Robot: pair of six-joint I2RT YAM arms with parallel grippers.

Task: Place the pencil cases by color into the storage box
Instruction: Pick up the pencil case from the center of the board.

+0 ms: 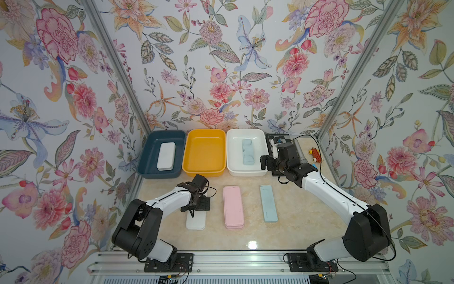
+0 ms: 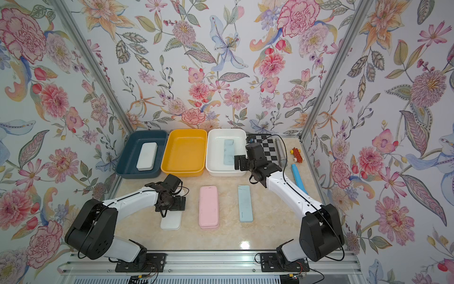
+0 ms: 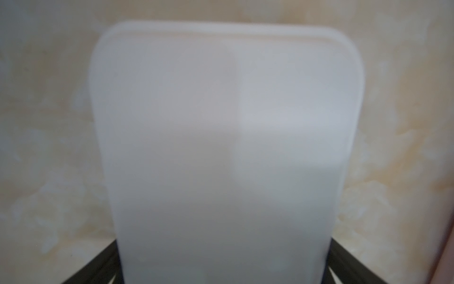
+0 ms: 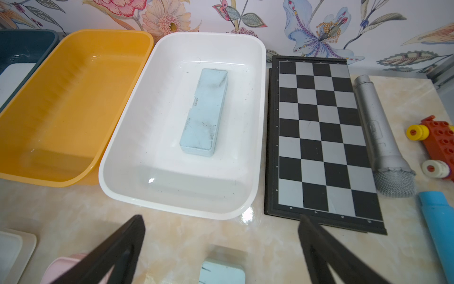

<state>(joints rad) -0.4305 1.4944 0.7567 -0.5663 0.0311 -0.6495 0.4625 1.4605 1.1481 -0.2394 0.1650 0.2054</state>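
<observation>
A white pencil case (image 1: 195, 222) lies on the table at the front left. My left gripper (image 1: 194, 209) straddles its far half, and in the left wrist view the black fingers (image 3: 344, 260) stand open beside both long sides of the white case (image 3: 226, 137). A stack of pink pencil cases (image 1: 233, 207) and a light blue pencil case (image 1: 268, 202) lie beside it. Another white case (image 1: 166, 156) sits in the dark blue storage box (image 1: 145, 157). Another light blue case (image 4: 204, 115) sits in the white box (image 4: 137, 137). My right gripper (image 4: 221, 221) hangs open and holds nothing, just in front of that box.
A yellow box (image 1: 205, 152) with nothing in it stands between the other two. A folded chessboard (image 4: 319, 135), a silver microphone (image 4: 378, 127), a bright blue stick (image 4: 439, 226) and a red toy block car (image 4: 439, 142) lie at the back right. Floral walls close in three sides.
</observation>
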